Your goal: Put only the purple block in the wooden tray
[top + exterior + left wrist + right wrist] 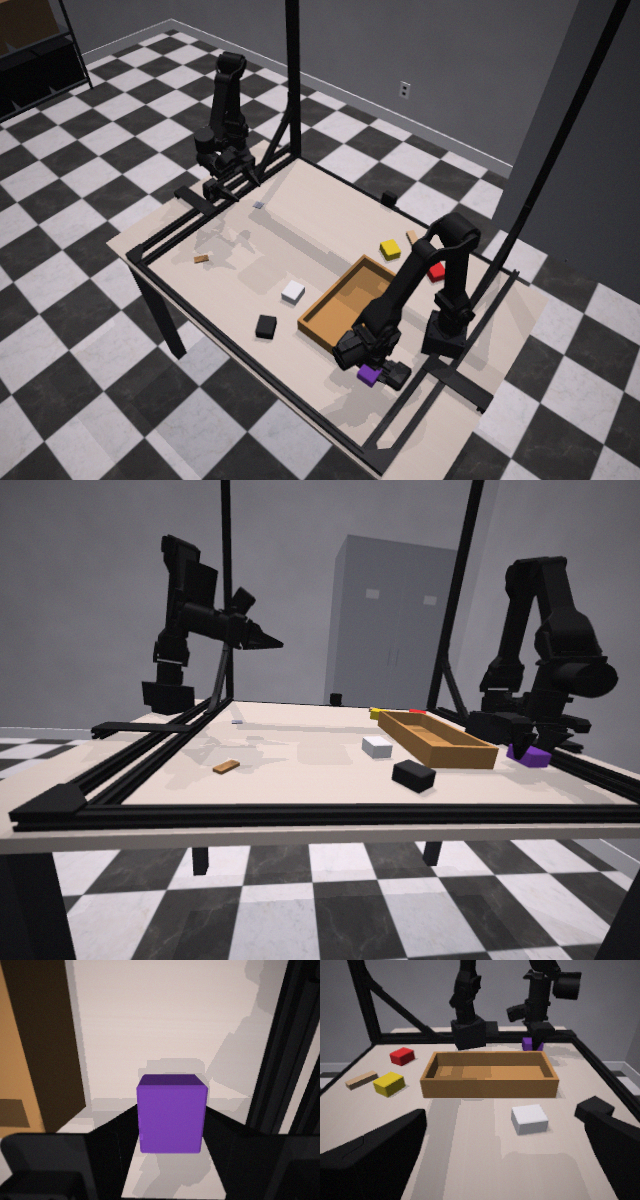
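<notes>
The purple block (369, 375) rests on the table near the front corner, just outside the long side of the wooden tray (351, 299). My left gripper (374, 369) is lowered over the block, and in the left wrist view its fingers press against both sides of the block (172, 1112). The block also shows in the exterior view (532, 756) under the left gripper (527, 738). The tray (434, 738) sits flat, right side up and empty. My right gripper (235, 188) is open and empty, held above the far end of the table, seen also in the exterior view (271, 643).
A white block (293, 291) and a black block (265, 326) lie beside the tray. A yellow block (390, 249), a red block (436, 272) and a tan piece (412, 236) lie past it. Another tan piece (201, 258) lies at the left. Black frame rails edge the table.
</notes>
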`<act>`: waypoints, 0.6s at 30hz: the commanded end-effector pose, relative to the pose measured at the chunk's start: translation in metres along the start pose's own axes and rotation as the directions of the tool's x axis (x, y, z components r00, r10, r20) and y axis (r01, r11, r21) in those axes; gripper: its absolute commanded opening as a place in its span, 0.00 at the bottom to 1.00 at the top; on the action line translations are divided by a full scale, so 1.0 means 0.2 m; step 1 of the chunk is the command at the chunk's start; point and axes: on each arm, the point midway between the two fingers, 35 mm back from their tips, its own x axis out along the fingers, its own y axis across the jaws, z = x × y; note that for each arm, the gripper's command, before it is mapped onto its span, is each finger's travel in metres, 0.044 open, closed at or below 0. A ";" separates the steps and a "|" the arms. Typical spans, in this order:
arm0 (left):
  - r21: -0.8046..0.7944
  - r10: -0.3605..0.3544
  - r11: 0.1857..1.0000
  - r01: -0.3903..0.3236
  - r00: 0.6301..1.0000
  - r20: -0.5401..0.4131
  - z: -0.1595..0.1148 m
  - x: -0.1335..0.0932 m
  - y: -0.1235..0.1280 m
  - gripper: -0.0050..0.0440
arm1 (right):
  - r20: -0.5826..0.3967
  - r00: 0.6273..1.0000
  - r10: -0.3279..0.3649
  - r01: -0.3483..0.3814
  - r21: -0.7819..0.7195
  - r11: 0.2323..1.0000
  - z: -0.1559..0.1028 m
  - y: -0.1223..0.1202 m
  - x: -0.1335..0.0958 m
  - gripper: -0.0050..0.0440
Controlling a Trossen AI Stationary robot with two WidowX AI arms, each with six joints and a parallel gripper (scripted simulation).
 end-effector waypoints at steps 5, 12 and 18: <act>0.003 0.011 1.000 -0.011 1.000 -0.013 -0.02 -0.21 0.01 0.10 | 0.001 1.000 0.001 -0.001 -0.006 1.000 0.00 0.00 0.00 0.92; 0.003 0.011 1.000 -0.011 1.000 -0.013 -0.01 -0.33 0.01 0.10 | 0.001 1.000 0.001 -0.001 -0.006 1.000 0.00 0.00 0.00 0.92; 0.003 0.009 1.000 -0.009 1.000 -0.016 0.01 -0.33 0.06 0.10 | 0.001 1.000 0.001 -0.001 -0.006 1.000 0.00 0.00 0.00 0.92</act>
